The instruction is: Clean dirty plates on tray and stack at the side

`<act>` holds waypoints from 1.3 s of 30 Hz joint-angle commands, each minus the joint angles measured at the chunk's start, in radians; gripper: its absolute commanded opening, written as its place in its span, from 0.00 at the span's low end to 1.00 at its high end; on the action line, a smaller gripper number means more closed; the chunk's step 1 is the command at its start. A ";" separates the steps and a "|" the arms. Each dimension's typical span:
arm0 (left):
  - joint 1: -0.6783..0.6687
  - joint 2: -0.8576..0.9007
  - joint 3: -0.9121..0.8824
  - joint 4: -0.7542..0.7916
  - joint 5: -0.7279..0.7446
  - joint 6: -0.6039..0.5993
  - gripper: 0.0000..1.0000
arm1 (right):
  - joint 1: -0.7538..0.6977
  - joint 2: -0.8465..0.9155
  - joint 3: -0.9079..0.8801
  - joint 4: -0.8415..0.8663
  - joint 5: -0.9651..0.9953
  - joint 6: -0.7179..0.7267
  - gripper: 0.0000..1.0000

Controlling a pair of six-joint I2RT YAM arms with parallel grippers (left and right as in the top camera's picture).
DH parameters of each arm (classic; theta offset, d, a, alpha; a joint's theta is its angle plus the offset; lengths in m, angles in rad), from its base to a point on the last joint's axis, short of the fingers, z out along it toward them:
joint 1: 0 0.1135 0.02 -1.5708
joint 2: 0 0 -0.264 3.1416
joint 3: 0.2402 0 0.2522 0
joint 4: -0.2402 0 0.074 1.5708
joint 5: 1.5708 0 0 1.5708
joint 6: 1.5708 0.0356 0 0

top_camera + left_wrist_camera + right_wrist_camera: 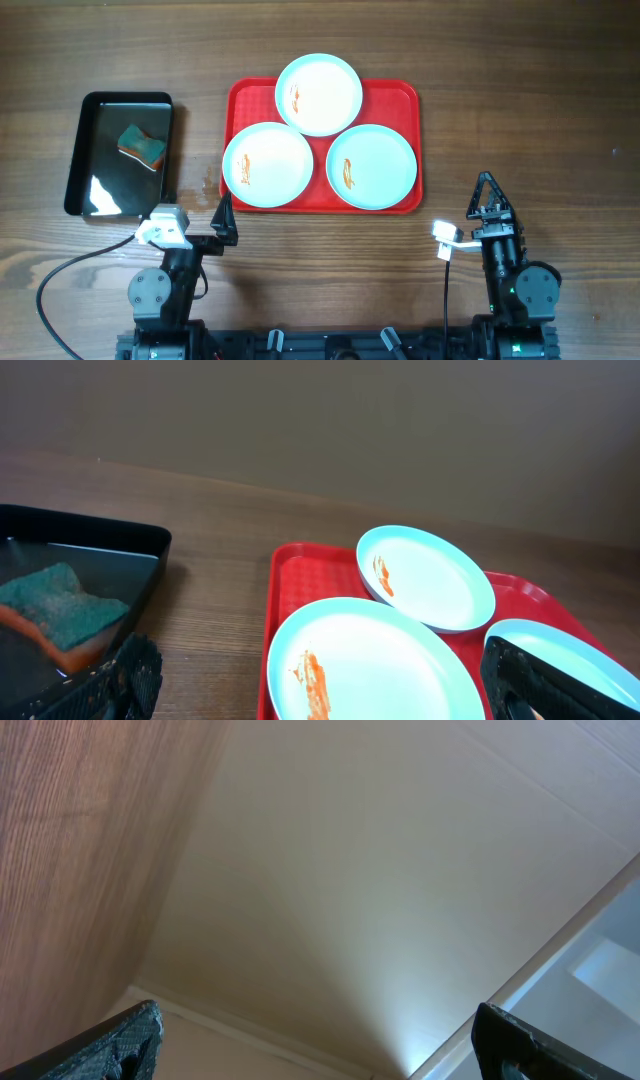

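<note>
A robotics lab bench — left arm (165,285) and right arm (515,275) mounted on a rail (330,347) at the edge of a wood-grain surface (520,80), cable (55,285) trailing, plain beige wall (350,420) behind.

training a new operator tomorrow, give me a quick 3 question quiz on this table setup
1. How many plates sit on the red tray?
2. True or false: the sponge lies on the red tray.
3. How many plates show an orange smear? A) one B) two C) all three

Key:
1. Three.
2. False; it lies in the black tray, to the left of the red tray.
3. C.
</note>
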 commanded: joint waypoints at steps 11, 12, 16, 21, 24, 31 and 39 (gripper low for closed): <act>-0.008 0.002 0.010 0.599 0.665 -0.951 1.00 | -0.002 0.007 -0.001 0.003 0.018 -0.042 1.00; -0.002 0.003 0.049 0.584 0.607 -0.934 0.99 | -0.002 0.007 -0.001 0.003 0.018 -0.042 0.99; 0.036 0.109 0.347 -0.006 0.358 -0.570 0.99 | -0.002 0.007 -0.001 0.003 0.018 -0.041 1.00; 0.047 0.578 0.850 -0.642 -0.115 -0.341 1.00 | -0.002 0.007 -0.001 0.003 0.018 -0.042 1.00; 0.047 0.856 1.094 -0.806 -0.129 -0.294 1.00 | -0.002 0.007 -0.001 0.003 0.018 -0.042 1.00; 0.058 1.274 1.404 -0.895 -0.218 -0.365 1.00 | -0.002 0.007 -0.001 0.003 0.018 -0.041 1.00; 0.187 1.788 1.659 -1.021 -0.315 -0.379 1.00 | -0.002 0.007 -0.001 0.003 0.018 -0.042 1.00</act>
